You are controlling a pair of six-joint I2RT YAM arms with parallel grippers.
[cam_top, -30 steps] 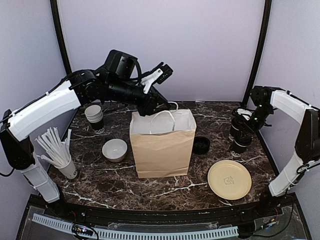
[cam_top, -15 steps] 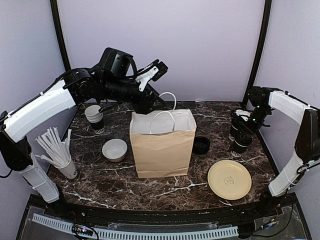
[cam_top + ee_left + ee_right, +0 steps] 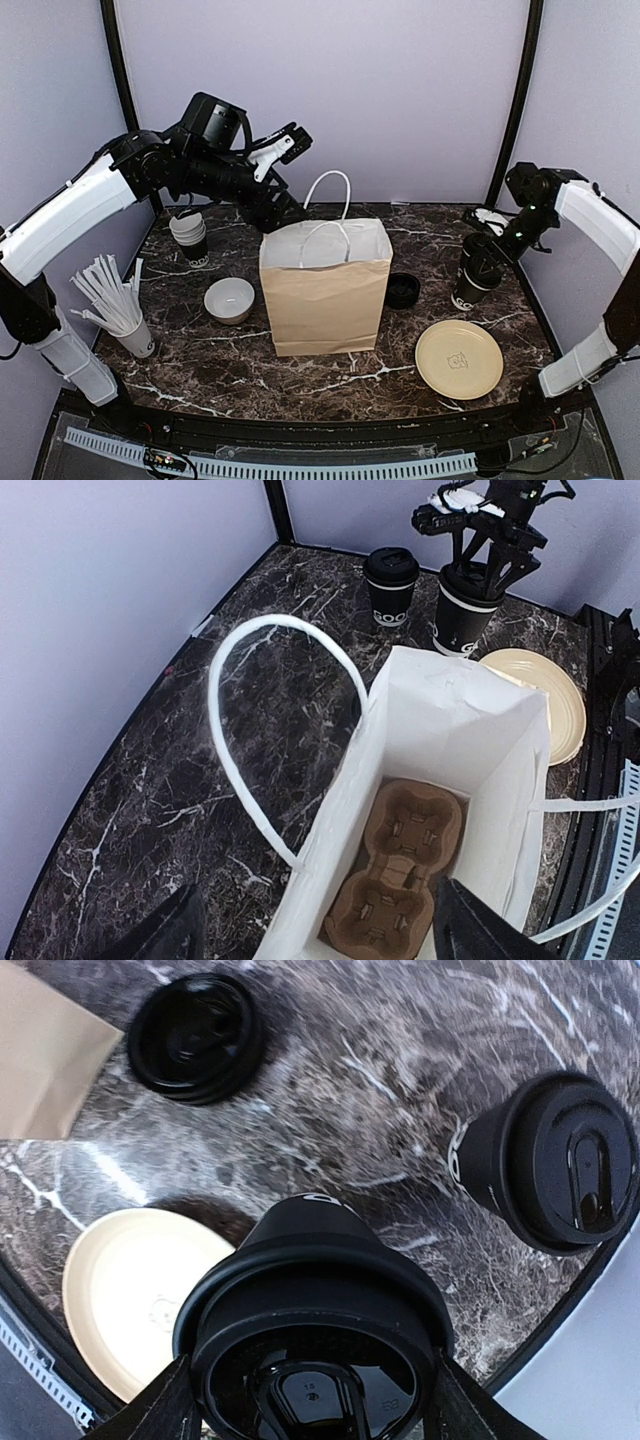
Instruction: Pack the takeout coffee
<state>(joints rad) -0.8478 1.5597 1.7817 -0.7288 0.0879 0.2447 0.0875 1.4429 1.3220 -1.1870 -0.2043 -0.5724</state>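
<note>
Marble bench: mid-bench, paper bag with cup carrier inside; right of it, right claw pinching a tilted coffee cup; second cup farther back; left claw spread above the bag; risk is the tilted cup snagging the rim and spilling.

Robot lab test cell, not a real café. Signs: plain lilac walls w/ black posts boxing in a marble-look table. L arm + R arm bolted at its near edge, cable track along the front. Props staged café-style: bag w/ tray inside, right below L gripper jaws. Cup clamped btwn R gripper jaws, 2nd cup just beside. Lids + plate near, under them.
</note>
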